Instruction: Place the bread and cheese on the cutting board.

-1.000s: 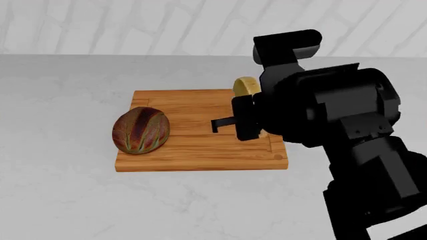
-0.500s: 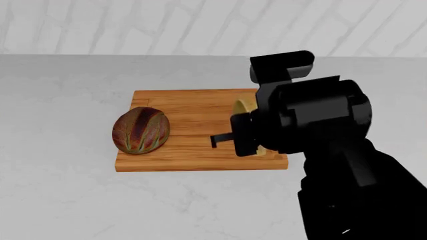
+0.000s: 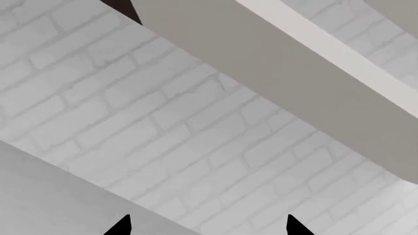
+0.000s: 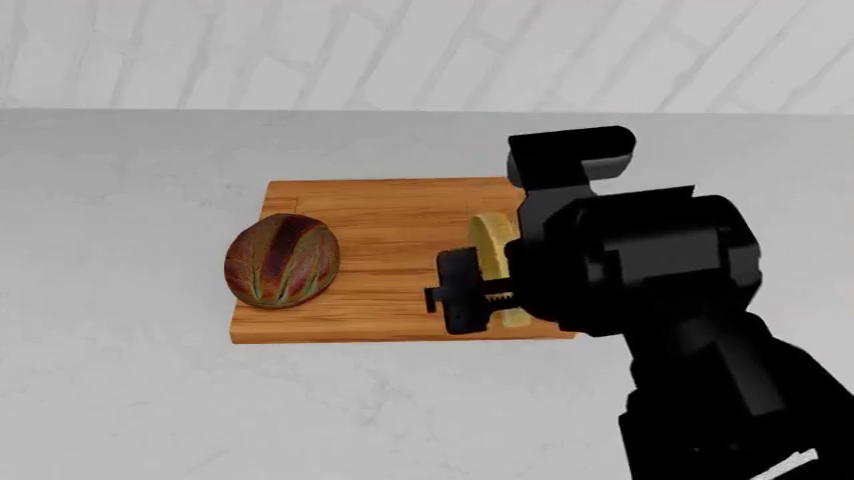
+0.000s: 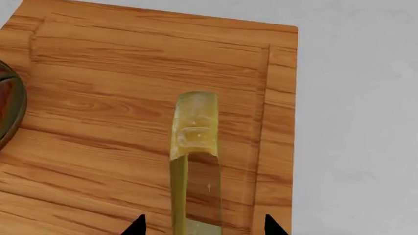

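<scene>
Standing on edge: the cheese [image 5: 196, 128], seen upright on the cutting board [image 4: 387, 215] at its right end.
Bread [image 4: 282, 260]: laid on the board's left end.
Right hand [image 5: 203, 226]: held open, fingertips flanking the cheese.
Left hand [image 3: 206, 226]: spread open, pointed at a brick wall [image 3: 163, 127].
Worktop [image 4: 120, 400]: board carried.

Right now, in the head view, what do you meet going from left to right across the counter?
bread → bare middle of the cutting board → cheese, standing on edge → right arm

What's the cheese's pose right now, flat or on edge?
On edge. In the right wrist view the cheese shows only its thin rim over the cutting board; the head view shows it upright beside the right gripper.
</scene>
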Available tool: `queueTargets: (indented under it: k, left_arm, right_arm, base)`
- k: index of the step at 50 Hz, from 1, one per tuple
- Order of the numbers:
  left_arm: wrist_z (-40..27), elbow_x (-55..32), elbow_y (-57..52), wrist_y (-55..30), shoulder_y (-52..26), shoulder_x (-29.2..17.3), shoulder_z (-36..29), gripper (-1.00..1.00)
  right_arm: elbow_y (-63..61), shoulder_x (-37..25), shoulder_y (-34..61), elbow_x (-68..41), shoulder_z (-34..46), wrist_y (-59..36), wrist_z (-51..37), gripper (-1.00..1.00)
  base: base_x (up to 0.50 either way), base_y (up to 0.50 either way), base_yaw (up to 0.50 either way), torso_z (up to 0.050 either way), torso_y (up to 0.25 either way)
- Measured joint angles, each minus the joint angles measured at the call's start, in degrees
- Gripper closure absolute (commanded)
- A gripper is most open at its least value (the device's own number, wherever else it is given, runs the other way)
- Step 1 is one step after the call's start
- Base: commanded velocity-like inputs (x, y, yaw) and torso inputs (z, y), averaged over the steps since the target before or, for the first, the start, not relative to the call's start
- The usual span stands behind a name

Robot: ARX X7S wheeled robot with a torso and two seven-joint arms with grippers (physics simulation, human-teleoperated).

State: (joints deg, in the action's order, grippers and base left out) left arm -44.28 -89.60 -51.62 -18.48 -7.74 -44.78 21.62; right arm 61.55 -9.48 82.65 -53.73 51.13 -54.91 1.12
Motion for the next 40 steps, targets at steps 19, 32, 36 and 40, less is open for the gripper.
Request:
queueTargets:
  k: [19, 32, 36, 40]
  left_arm:
    - [0.07, -0.13, -0.13, 0.04, 0.00, -0.05, 0.06, -1.00]
    - [0.15, -0.34, -0.41, 0.17, 0.28, -0.12, 0.45, -1.00]
    - [0.16, -0.47, -0.58, 0.22, 0.38, -0.17, 0.59, -1.00]
    - [0.15, -0.59, -0.76, 0.25, 0.47, -0.21, 0.71, -1.00]
  right_arm:
    - [-3.15, -1.73, -0.92, -1.01, -0.95, -1.12, -2.66, -1.00]
    - [-8.13, -3.60, -0.34, -2.32, -2.39, -2.78, -6.37, -1.00]
    - [-9.94, -4.21, 0.01, -2.80, -2.87, -3.55, -7.64, -1.00]
    - [-11.59, -4.73, 0.38, -3.28, -3.30, -4.30, -8.77, -1.00]
  base:
    - [0.00, 0.00, 0.00, 0.000, 0.000]
    - [0.00, 0.00, 0.00, 0.000, 0.000]
    - [0.00, 0.00, 0.00, 0.000, 0.000]
    - [0.00, 0.00, 0.00, 0.000, 0.000]
